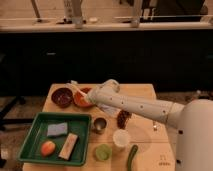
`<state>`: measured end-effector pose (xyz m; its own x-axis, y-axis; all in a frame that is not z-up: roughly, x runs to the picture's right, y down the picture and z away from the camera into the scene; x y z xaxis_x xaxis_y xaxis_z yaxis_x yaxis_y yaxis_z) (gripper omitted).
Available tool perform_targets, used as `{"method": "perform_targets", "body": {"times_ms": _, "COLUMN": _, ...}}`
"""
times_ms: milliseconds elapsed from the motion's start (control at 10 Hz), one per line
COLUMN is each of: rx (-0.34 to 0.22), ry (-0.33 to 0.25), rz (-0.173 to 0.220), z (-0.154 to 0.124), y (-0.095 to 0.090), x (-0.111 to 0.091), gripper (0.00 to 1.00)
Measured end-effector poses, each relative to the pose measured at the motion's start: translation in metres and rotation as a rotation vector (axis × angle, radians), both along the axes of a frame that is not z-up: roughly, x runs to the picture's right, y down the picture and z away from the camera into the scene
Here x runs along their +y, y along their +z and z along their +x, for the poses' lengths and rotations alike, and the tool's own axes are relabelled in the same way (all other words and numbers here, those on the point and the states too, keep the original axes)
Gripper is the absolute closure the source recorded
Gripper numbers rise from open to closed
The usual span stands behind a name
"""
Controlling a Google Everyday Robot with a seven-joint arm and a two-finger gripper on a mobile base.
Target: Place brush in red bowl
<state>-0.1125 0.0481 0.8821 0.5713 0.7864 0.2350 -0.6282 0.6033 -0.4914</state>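
Observation:
The red bowl (pixel 81 100) stands at the table's back left, next to a dark brown bowl (pixel 62 96). The brush (pixel 76 89), pale with a white head, slants over the red bowl's far left rim, its head pointing up and left. My gripper (pixel 90 98) is at the red bowl's right side, at the end of the white arm (pixel 135 106) that reaches in from the right. The wrist covers the gripper's tip and the brush's lower end, but the gripper holds the brush.
A green tray (pixel 30 142) at the front left holds a blue sponge (pixel 57 129), an orange (pixel 48 148) and a beige block (pixel 68 146). A metal cup (pixel 100 124), a white cup (pixel 120 137), a green cup (pixel 103 151), a cucumber (pixel 132 157) and a brown lump (pixel 123 118) stand nearby.

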Motion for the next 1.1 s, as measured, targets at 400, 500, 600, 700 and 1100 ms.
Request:
{"method": "perform_targets", "body": {"times_ms": 400, "rx": 0.014, "ry": 0.016, "rz": -0.012, "z": 0.008, "y": 0.015, "x": -0.003, "gripper": 1.0}}
{"method": "perform_targets", "body": {"times_ms": 500, "rx": 0.016, "ry": 0.017, "rz": -0.017, "z": 0.008, "y": 0.018, "x": -0.003, "gripper": 1.0}}
{"method": "perform_targets", "body": {"times_ms": 600, "rx": 0.015, "ry": 0.017, "rz": -0.017, "z": 0.008, "y": 0.017, "x": -0.003, "gripper": 0.99}}
{"method": "perform_targets", "body": {"times_ms": 700, "rx": 0.015, "ry": 0.018, "rz": -0.019, "z": 0.008, "y": 0.017, "x": -0.003, "gripper": 0.93}}
{"method": "perform_targets", "body": {"times_ms": 1100, "rx": 0.014, "ry": 0.018, "rz": -0.02, "z": 0.007, "y": 0.018, "x": -0.002, "gripper": 0.55}}
